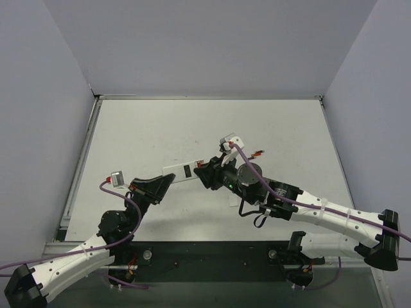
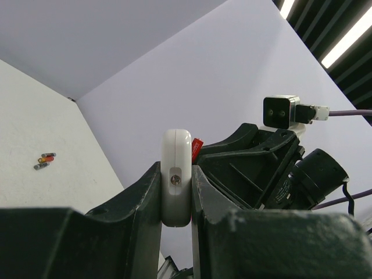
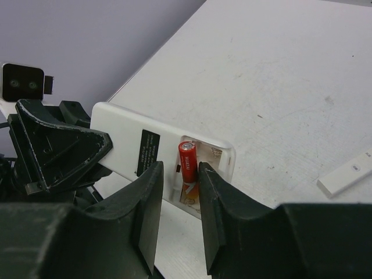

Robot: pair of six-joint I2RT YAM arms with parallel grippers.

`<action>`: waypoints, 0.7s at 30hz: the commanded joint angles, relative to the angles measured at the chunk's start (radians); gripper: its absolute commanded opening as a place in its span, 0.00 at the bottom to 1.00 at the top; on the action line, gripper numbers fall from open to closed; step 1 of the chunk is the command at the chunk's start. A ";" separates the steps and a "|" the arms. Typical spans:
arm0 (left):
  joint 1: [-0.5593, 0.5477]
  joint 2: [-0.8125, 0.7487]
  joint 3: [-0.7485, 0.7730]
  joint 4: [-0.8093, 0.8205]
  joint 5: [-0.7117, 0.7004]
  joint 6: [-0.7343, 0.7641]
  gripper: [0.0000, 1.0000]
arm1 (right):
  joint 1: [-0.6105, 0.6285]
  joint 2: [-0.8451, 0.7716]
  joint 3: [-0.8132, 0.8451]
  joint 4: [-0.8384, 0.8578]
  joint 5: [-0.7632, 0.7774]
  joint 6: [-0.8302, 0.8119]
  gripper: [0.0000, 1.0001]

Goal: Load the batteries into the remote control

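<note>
The white remote control [image 1: 186, 171] is held off the table by one end, with my left gripper [image 1: 166, 182] shut on that end [image 2: 176, 180]. Its back faces up, showing a dark label [image 3: 149, 150] and an uncovered battery bay. One red battery [image 3: 187, 165] lies in the bay, its tip [image 2: 197, 148] showing past the remote's edge. My right gripper [image 3: 177, 180] hovers over the bay with its jaws apart; the right finger is against the battery's side and the left finger stands clear of it. More batteries [image 1: 257, 153] lie loose on the table to the right, also seen at far left [image 2: 45, 160] in the left wrist view.
A slim white strip [image 3: 347, 173] lies flat on the table right of the remote. Grey walls close the table on three sides, and a metal rail [image 1: 80, 167] runs along the left edge. The right arm [image 1: 308, 208] stretches across the near right.
</note>
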 commanded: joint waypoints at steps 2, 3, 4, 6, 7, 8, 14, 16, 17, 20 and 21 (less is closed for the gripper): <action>0.001 -0.026 -0.180 0.143 -0.004 -0.009 0.00 | 0.017 0.010 0.049 -0.041 0.053 -0.036 0.28; 0.001 -0.028 -0.182 0.140 -0.004 -0.009 0.00 | 0.021 0.008 0.051 -0.049 0.059 -0.042 0.30; 0.001 -0.029 -0.180 0.137 -0.006 -0.007 0.00 | 0.023 0.007 0.054 -0.053 0.068 -0.045 0.30; 0.001 -0.033 -0.180 0.133 -0.007 -0.007 0.00 | 0.026 0.004 0.057 -0.062 0.074 -0.051 0.32; 0.000 -0.034 -0.180 0.133 -0.007 -0.007 0.00 | 0.029 0.002 0.060 -0.067 0.085 -0.054 0.34; 0.001 -0.037 -0.180 0.134 -0.009 -0.007 0.00 | 0.030 0.001 0.063 -0.072 0.089 -0.056 0.35; 0.001 -0.049 -0.180 0.133 -0.020 -0.009 0.00 | 0.050 -0.004 0.086 -0.121 0.134 -0.075 0.43; 0.000 -0.051 -0.182 0.129 -0.021 -0.009 0.00 | 0.055 -0.004 0.092 -0.133 0.137 -0.082 0.44; 0.001 -0.051 -0.180 0.128 -0.021 -0.009 0.00 | 0.055 -0.004 0.097 -0.142 0.142 -0.083 0.44; 0.001 -0.051 -0.180 0.126 -0.018 -0.013 0.00 | 0.058 -0.018 0.103 -0.154 0.136 -0.112 0.45; 0.001 -0.052 -0.180 0.126 -0.017 -0.015 0.00 | 0.059 -0.030 0.115 -0.162 0.126 -0.126 0.46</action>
